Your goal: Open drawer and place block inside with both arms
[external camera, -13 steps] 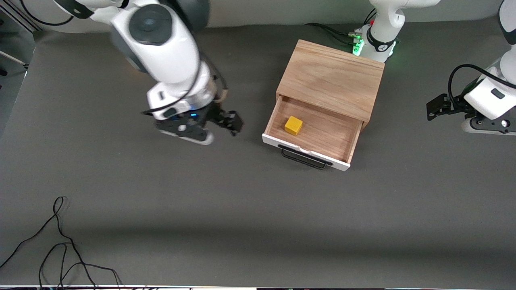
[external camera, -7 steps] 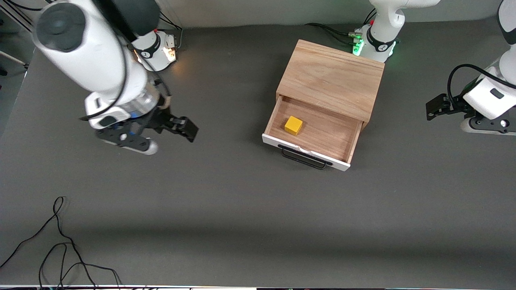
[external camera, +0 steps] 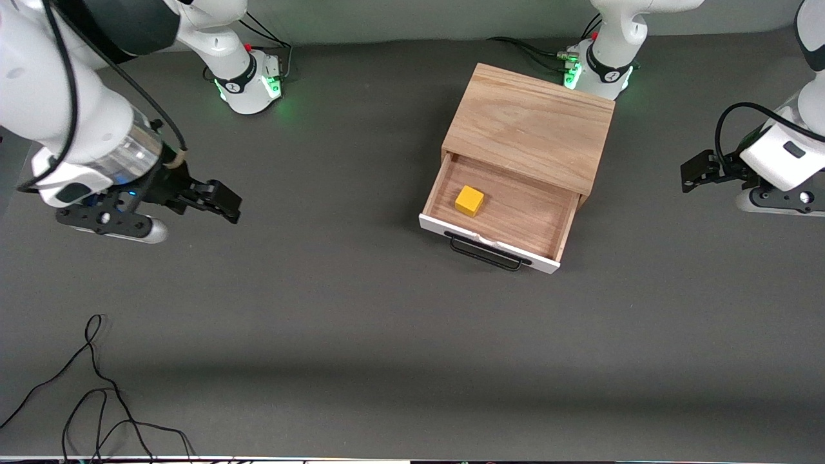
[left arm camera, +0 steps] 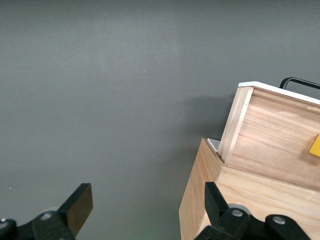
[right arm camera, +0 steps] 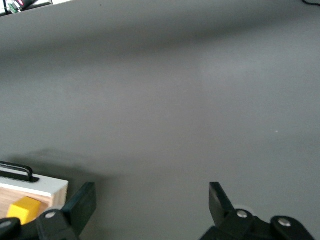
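The light oak cabinet stands toward the left arm's base. Its drawer is pulled open, with the white front panel and black handle facing the front camera. The yellow block lies in the drawer, toward the right arm's end. My right gripper is open and empty over bare table, well away from the drawer. My left gripper is open and empty beside the cabinet, at the table's left-arm end. The left wrist view shows the cabinet and block. The right wrist view shows the block.
Loose black cables lie on the grey mat at the corner nearest the front camera, at the right arm's end. The arm bases glow green along the table's robot edge, with cables beside the left arm's base.
The right arm has swung away from the drawer toward its own end of the table, gripper open and empty. The block, drawer and left arm have not moved.
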You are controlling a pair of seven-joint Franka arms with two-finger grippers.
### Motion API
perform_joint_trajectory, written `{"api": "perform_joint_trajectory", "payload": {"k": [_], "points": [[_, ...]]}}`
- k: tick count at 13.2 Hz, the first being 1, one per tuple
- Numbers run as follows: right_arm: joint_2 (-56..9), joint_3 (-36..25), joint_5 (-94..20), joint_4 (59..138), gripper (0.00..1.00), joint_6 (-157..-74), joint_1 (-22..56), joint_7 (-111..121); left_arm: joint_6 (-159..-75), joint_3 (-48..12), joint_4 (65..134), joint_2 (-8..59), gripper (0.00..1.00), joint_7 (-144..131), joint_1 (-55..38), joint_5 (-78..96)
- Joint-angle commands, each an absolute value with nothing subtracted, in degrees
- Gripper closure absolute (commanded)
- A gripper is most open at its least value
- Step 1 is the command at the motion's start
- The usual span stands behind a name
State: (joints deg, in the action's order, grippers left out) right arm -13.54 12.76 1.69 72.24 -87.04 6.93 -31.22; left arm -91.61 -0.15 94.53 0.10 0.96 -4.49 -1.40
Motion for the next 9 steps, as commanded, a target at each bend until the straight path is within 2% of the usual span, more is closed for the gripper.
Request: {"api": "perform_joint_trajectory", "payload": {"k": [1, 5, 7, 9], "points": [[-6.5, 7.3, -1.1, 81.3, 0.00, -88.9, 7.0, -23.2, -90.3, 0.1, 93.3, 0.4, 0.00, 1.1, -4.8, -1.5], [-1.1, -0.4, -2.5, 90.4, 0.00, -91.9, 7.1, -11.1, -90.3, 0.1, 93.3, 0.4, 0.00, 1.1, -4.7, -1.5], [-0.3, -1.8, -2.5, 92.3, 0.00, -92.2, 7.2, -8.9, -90.3, 0.1, 93.3, 0.4, 0.00, 1.1, -4.7, -1.5], [2.1, -3.5, -2.4, 97.4, 0.00, -95.1, 7.3, -8.3, -90.3, 0.1, 93.3, 0.4, 0.00, 1.1, -4.7, -1.5]]}}
